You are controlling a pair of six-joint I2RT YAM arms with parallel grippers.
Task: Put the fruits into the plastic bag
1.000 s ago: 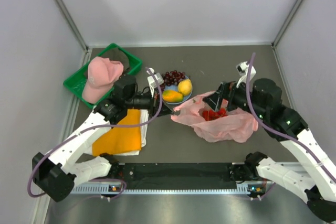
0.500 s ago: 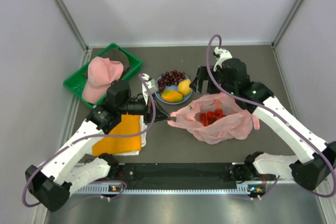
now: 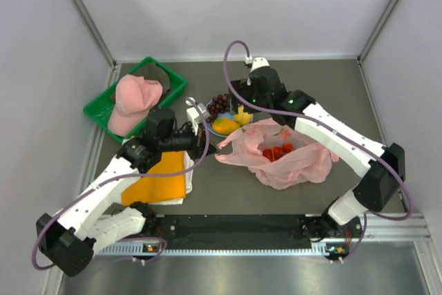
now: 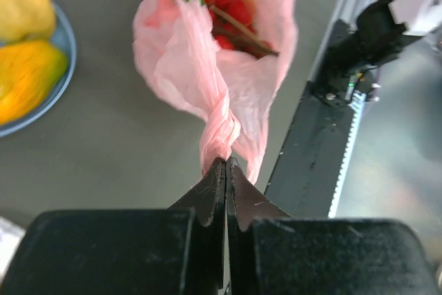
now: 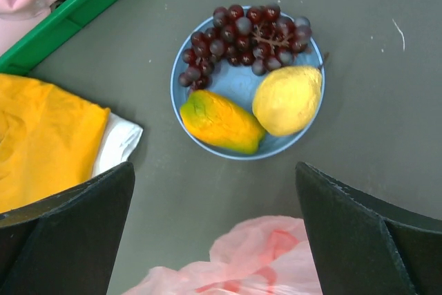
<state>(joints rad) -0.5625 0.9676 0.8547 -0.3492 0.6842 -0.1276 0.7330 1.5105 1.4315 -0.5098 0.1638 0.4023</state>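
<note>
Pinching a twisted strip of the plastic bag (image 4: 207, 67), your left gripper (image 4: 226, 164) has its two black fingers pressed together on the pink film, with no gap showing between them. From that pinch the bag rises and spreads into an open mouth, and you can see the red fruits (image 4: 231, 8) lying inside, one with a green leaf tip. In the top view the bag lies crumpled on the grey table (image 3: 311, 88), right of centre, and the held edge is drawn out toward the left arm.

Your right gripper (image 5: 214, 170) hangs with its jaws spread wide and nothing between them. It sits above the table just near of the light blue plate (image 5: 235, 84). On that plate you have the dark grapes (image 5: 238, 36) along the far side, the yellow lemon (image 5: 286, 100) on the right and the orange-yellow mango (image 5: 221, 122) at the near left, the lemon and mango touching. The bag's pink edge shows just below the open jaws.

Further left lie the folded orange cloth (image 5: 41, 136) and the green basket (image 5: 76, 5) with the pink cap (image 3: 135, 101) in it.
</note>
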